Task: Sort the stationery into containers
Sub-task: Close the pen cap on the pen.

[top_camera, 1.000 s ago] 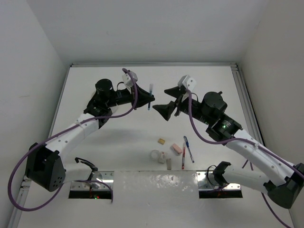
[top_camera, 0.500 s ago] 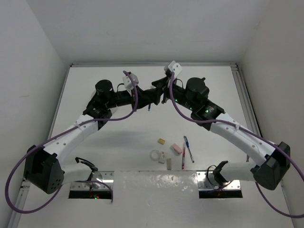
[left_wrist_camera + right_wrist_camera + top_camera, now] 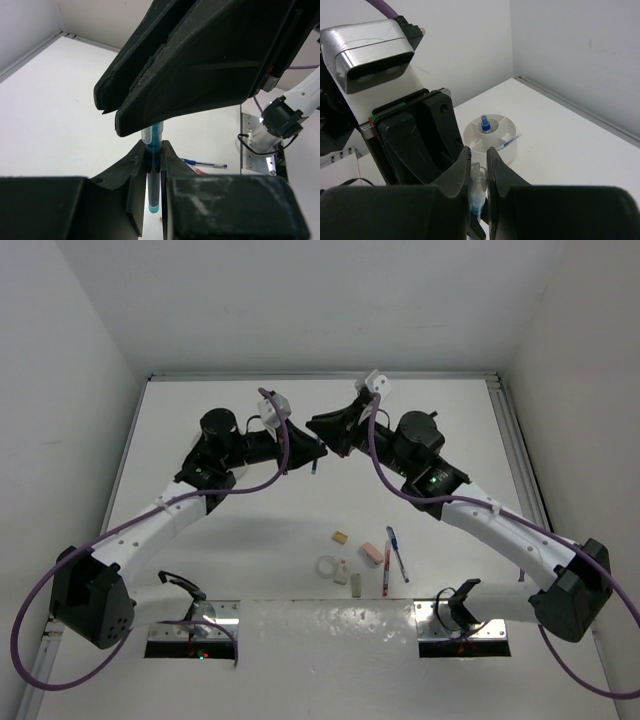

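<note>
**Q:** Where is the blue pen right now?

**A:** I see it up in the air, caught between both sets of fingers at once. The left gripper has its fingers clamped on the lower barrel. The right gripper comes in from the opposite side, and its fingers are drawn in against the upper barrel. From the right wrist view I read that as a grip.

**Q:** How does the pen lie?

**A:** Its long axis runs roughly upright, crossing both pairs of fingers rather than pointing along them. One end sticks out below the left fingers.

**Q:** And the container?

**A:** The white tub sits beyond the right fingertips, down on the table. A blue-capped bottle already stands in one of its compartments. I cannot find the tub in the overhead view.

**Q:** What does the next move turn on?

**A:** I judge this a hand-over. The tub lies ahead of the right fingers, so the right arm looks better placed to carry the pen. The left fingers would need to part first. With the pen upright, it may need tipping to lie in a compartment.

**Q:** Anything else?

**A:** A pink eraser and a red pen lie on the table, well apart from both grippers.
</note>
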`<action>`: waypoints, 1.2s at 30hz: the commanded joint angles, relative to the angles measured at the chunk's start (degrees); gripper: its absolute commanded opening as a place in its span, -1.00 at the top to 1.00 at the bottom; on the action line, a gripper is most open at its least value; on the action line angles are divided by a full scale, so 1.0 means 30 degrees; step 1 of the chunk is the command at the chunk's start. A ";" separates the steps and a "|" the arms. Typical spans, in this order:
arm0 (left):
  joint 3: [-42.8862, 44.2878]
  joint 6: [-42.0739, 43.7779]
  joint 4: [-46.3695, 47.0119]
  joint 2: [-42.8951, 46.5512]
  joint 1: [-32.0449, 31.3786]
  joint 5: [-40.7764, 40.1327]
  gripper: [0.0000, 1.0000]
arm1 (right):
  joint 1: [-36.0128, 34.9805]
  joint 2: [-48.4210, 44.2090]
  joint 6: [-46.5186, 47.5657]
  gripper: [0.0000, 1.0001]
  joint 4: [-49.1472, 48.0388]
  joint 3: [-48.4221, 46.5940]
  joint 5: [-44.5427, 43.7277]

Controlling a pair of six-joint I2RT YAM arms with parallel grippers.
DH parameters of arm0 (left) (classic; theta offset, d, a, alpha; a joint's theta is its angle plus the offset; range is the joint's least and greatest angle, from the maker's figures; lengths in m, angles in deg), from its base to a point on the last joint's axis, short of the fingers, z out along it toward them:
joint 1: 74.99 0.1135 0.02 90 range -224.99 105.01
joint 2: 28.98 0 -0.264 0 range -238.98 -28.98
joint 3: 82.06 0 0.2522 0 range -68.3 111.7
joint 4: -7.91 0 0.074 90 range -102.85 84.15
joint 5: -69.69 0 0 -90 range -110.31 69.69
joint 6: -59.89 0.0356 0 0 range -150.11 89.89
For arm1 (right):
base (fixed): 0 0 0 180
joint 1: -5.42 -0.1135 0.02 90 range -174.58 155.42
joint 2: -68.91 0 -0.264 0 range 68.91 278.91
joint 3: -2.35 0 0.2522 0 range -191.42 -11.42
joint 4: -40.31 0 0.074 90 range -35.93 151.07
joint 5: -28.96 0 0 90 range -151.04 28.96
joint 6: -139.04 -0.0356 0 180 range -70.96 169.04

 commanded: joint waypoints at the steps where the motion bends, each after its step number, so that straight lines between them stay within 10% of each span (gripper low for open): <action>1: 0.0572 -0.1867 0.3236 0.0182 0.0328 0.0136 1.00 | -0.0076 -0.0381 0.0024 1.00 -0.0758 0.1105 0.0162; 22: 0.0751 -0.3339 0.6115 -0.0200 0.1590 0.0810 1.00 | -0.2743 0.0380 0.0231 1.00 -0.0172 0.4980 -0.2768; 24: 0.0398 -0.2082 0.5062 -0.0025 0.1560 0.0898 1.00 | -0.2684 0.0497 0.0493 0.78 0.0062 0.4276 -0.2592; 25: 0.0049 -0.1033 0.4536 0.0180 0.1531 0.0869 1.00 | -0.2568 0.0614 0.0610 0.21 0.0121 0.3605 -0.2562; 28: -0.0248 0.1339 0.2281 0.0503 0.1677 0.0956 1.00 | -0.2014 0.0819 0.0350 -0.46 -0.0170 0.2487 -0.2883; 36: -0.1419 0.3783 -0.0333 0.0914 0.2847 -0.0417 1.00 | -0.0224 0.0059 -0.1264 -0.69 -0.3248 0.1666 -0.3208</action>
